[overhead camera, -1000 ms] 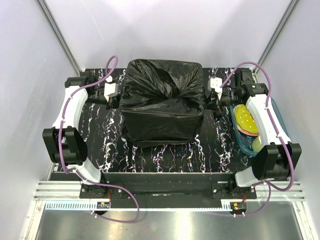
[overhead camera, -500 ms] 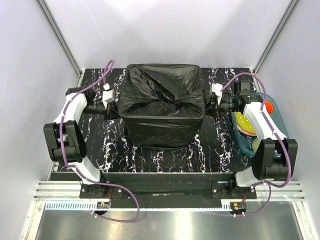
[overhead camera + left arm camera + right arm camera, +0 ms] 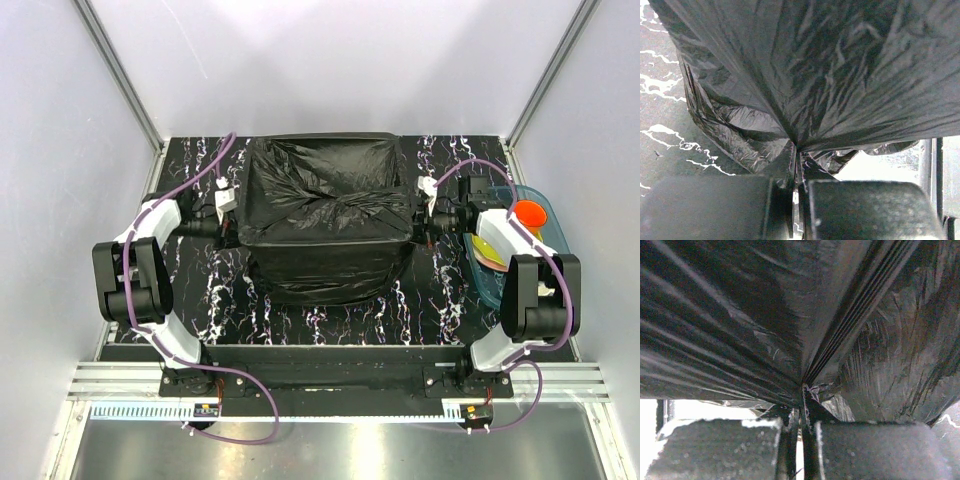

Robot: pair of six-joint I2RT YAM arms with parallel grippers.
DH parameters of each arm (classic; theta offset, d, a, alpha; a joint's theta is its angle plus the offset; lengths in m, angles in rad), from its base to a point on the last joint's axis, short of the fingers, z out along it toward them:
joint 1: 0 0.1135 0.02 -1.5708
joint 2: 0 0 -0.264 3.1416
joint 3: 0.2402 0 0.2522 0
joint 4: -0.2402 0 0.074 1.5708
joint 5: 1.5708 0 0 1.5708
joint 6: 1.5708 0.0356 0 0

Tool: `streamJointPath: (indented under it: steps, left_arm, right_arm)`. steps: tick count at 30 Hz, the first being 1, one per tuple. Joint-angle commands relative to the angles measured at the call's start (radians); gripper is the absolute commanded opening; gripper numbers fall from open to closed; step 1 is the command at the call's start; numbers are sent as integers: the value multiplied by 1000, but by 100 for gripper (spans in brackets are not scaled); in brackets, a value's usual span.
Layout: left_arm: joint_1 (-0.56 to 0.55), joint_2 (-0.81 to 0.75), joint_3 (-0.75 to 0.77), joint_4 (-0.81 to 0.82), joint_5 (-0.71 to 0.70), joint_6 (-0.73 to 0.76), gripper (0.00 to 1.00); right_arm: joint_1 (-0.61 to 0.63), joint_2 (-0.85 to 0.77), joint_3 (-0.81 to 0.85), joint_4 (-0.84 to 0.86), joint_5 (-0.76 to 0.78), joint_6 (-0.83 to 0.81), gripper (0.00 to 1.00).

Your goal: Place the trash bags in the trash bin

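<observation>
The black trash bag (image 3: 325,225) stands as a boxy mound mid-bench (image 3: 200,290). No bin shows, and I'd guess it sits underneath. The bag lies squarely between the arms. The left fingers (image 3: 865,210) are clamped on film at its left side and the right fingers (image 3: 875,450) at its right, both equally near.

No words, numbers or signs can be read anywhere. The black trash bag (image 3: 325,215) shows only shiny wrinkles. The little board (image 3: 207,407) below the near edge of the desk (image 3: 330,315) is too small to read.
</observation>
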Motion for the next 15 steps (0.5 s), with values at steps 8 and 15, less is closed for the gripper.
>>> streamJointPath:
  steps: [8, 15]
  left_arm:
    - [56, -160, 74, -88, -121, 12, 55]
    - [256, -250, 252, -499, -18, 326, 98]
  right_arm:
    - [-52, -96, 61, -281, 91, -16, 91]
    - [-167, -259, 203, -512, 108, -167, 96]
